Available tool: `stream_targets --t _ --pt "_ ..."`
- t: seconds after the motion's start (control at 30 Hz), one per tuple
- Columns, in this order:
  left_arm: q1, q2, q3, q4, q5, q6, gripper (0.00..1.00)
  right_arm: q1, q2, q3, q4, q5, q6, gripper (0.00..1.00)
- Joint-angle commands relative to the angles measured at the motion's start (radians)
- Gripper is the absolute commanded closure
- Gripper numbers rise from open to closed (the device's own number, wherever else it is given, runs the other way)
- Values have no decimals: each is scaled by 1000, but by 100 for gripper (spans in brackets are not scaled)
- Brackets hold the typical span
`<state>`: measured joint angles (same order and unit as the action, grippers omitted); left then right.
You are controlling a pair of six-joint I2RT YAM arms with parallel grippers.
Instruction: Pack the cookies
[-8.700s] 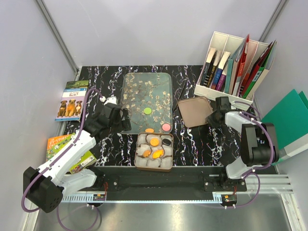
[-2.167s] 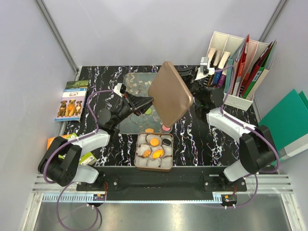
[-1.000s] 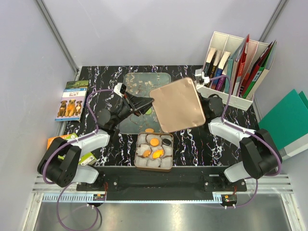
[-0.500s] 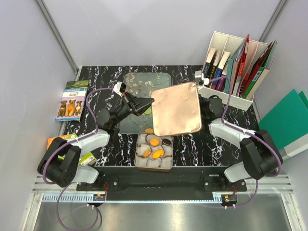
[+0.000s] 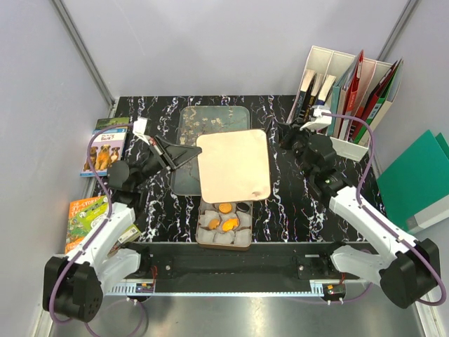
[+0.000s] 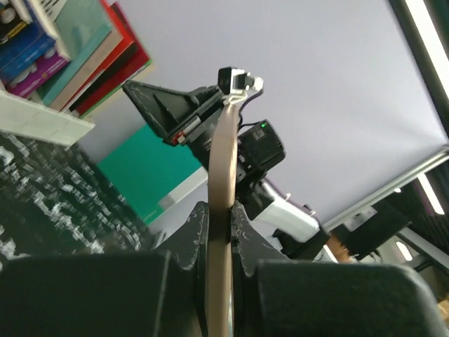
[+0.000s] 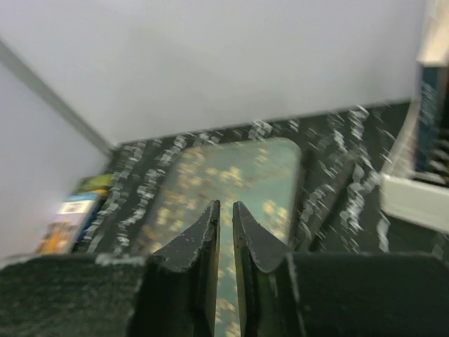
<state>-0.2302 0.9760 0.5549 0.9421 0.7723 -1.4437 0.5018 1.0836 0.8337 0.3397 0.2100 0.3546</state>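
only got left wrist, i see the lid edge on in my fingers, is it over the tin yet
observer: barely. In the top view the lid lies roughly flat and overlaps only the far edge of the tin.
operator: is right gripper on it too
observer: no. The right wrist view shows the right gripper with a narrow gap and nothing in it. Only the left gripper clamps the lid.
operator: anything in the tin
observer: yes. Orange cookies and a black one sit in its paper cups.
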Motion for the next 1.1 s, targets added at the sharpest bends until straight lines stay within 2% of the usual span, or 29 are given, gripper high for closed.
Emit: stream_targets --t 0.0,0.03,0.07,0.1,0.23,0.4,0.53,0.77,1.07 --pt "3 -33 3 -274 41 193 100 0 -8 44 -255 256 44 79" --pt "3 -45 11 -390 42 224 100 0 -11 48 -278 279 58 81" --pt "3 -51 20 -451 39 291 100 0 -14 56 -348 348 91 87" --pt "2 -59 33 -506 35 322 100 0 -22 73 -410 371 162 89" --pt "2 -82 65 -809 5 492 100 0 -48 82 -551 306 187 89" --pt "3 -59 92 -1043 15 621 100 0 -117 7 -625 273 224 88" --pt "3 -43 77 -1063 31 651 100 0 -162 -54 -623 230 256 89" --pt "2 3 50 -1060 67 660 100 0 -145 -93 -627 144 302 86" --pt "-11 -11 -6 -838 119 526 100 0 -99 -100 -604 103 320 87"
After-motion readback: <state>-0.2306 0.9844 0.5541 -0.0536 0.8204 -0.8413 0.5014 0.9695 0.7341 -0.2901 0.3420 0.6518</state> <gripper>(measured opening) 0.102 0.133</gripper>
